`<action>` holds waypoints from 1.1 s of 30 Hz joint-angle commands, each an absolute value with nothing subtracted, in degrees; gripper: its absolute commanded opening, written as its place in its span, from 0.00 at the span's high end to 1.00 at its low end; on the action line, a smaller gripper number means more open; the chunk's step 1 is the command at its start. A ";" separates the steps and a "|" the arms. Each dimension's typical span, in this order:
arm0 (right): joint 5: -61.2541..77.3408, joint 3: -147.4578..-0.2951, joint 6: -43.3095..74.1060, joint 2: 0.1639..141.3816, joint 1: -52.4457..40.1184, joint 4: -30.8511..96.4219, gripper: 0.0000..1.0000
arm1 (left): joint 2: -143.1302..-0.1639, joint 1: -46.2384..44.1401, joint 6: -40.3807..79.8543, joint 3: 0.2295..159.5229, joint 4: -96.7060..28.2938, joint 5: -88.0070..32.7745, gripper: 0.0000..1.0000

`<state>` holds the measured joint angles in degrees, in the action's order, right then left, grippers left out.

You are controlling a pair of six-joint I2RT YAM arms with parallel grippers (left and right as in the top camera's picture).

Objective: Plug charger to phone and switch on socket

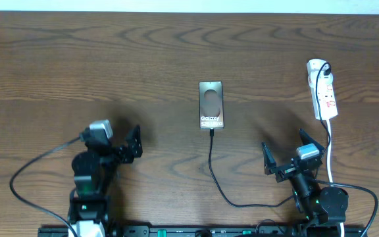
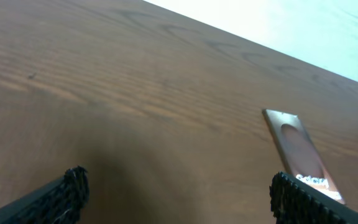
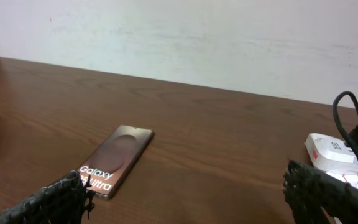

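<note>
Phone (image 1: 210, 105) lies flat at mid-worktop (image 1: 110, 59), with nothing bracing it. Charger (image 1: 210, 157) tip meets its near edge; I cannot tell whether it is seated. Left jaws and right jaws both stand wide, holding nothing, each well apart from the phone. Risks, in my judgement:
- Pushing on the tip slides the phone away.
- The right arm, close to the cable's slack, snags it and drags the tip off.
- Pressing the switch shifts the socket (image 1: 322, 92) at the far right.
</note>
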<state>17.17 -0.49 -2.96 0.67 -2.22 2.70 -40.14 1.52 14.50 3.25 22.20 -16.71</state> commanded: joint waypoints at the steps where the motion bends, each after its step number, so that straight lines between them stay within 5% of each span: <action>1: 17.52 -0.32 -2.20 0.32 -3.09 2.79 0.01 | -35.20 1.83 13.28 0.27 20.91 -15.14 0.06; 13: 17.52 -0.32 -2.20 0.32 -3.09 2.79 0.01 | -14.87 1.85 13.28 0.25 -4.23 -5.37 0.06; 21: 17.52 -0.32 -2.20 0.32 -3.09 2.79 0.01 | 0.21 1.96 4.71 0.23 -3.77 -4.40 0.06; 33: 17.52 -0.32 -2.20 0.32 -3.09 2.79 0.01 | -0.23 2.02 3.01 0.25 -3.84 -3.79 0.06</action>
<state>17.17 -0.47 -2.94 0.64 -2.22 2.68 -0.62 1.78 4.23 1.15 -1.72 -4.12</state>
